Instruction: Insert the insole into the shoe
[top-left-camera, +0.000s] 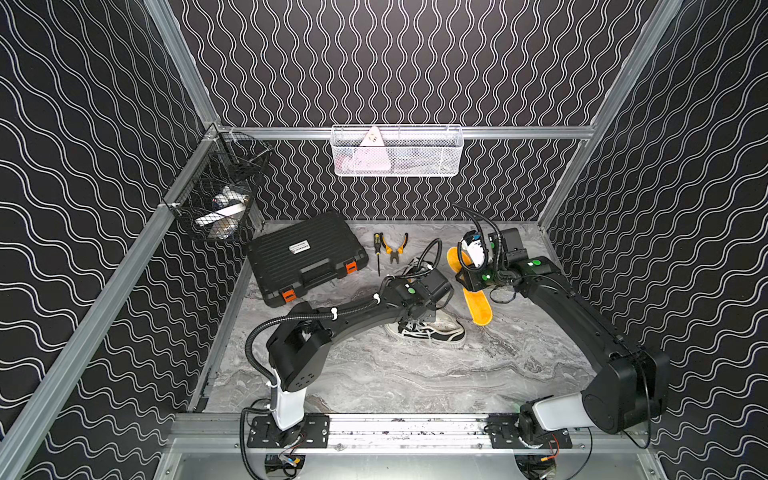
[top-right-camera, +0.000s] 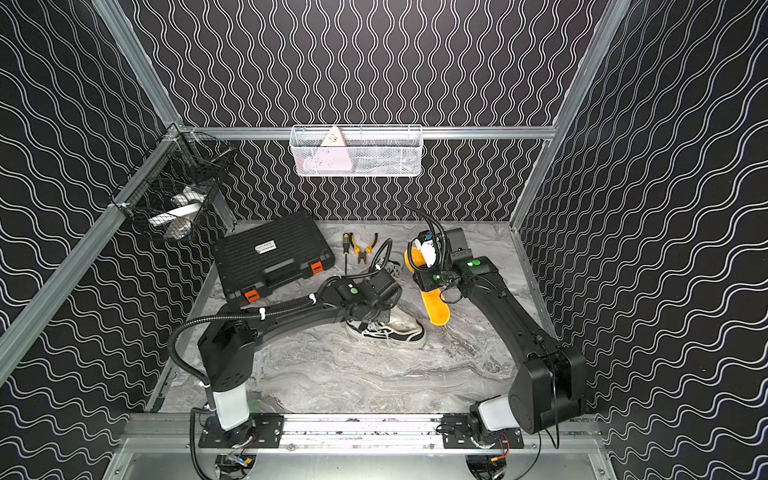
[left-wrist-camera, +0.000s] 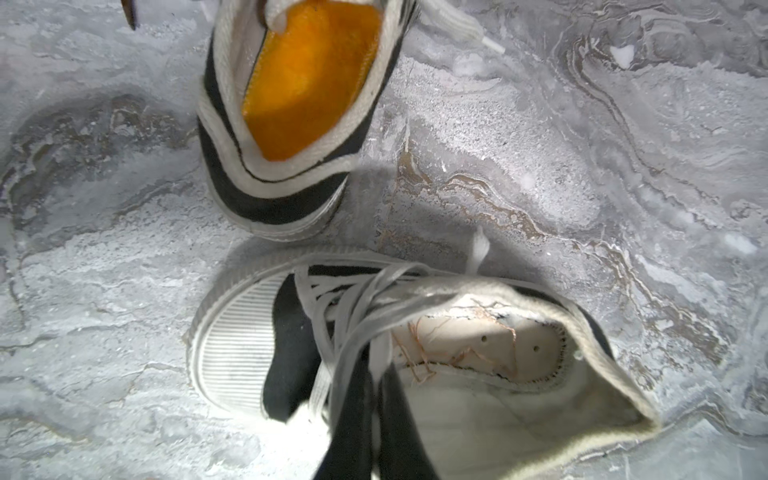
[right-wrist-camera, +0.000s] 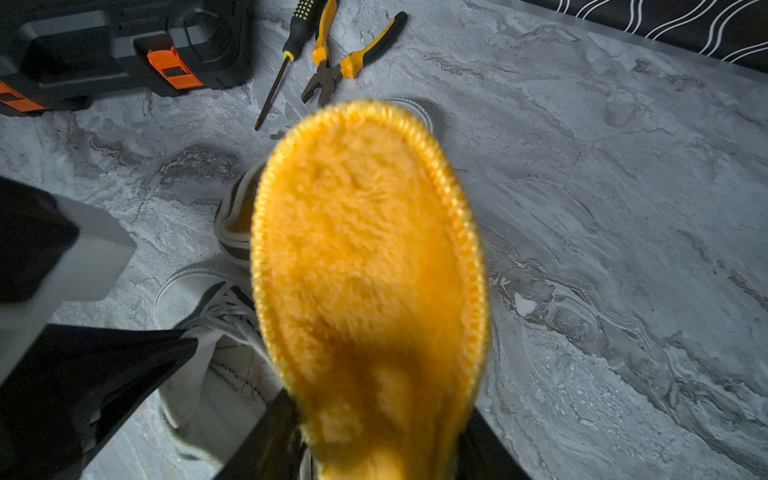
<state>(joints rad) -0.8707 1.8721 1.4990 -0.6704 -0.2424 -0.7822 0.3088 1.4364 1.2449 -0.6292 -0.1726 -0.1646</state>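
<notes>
Left gripper (right-wrist-camera: 174, 349): closed, apparently pinching tongue of empty sneaker (left-wrist-camera: 478, 365) at table centre. Second sneaker (left-wrist-camera: 299, 83), insole already in, just past its toe. Right gripper (right-wrist-camera: 374, 453): clamped on orange fleece insole (right-wrist-camera: 365, 249), tilted just right of empty sneaker. Risks: tongue slips, opening collapses; floppy insole buckles on laces.

Left hand (left-wrist-camera: 376, 417) closed, right hand (right-wrist-camera: 378, 444) clamped, both arms extended

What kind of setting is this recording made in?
Probably a lab robot cell, not a home: aluminium frame around wavy-patterned walls, a mounting rail at the front edge, and a tool case and pliers on a marble-look tabletop.
</notes>
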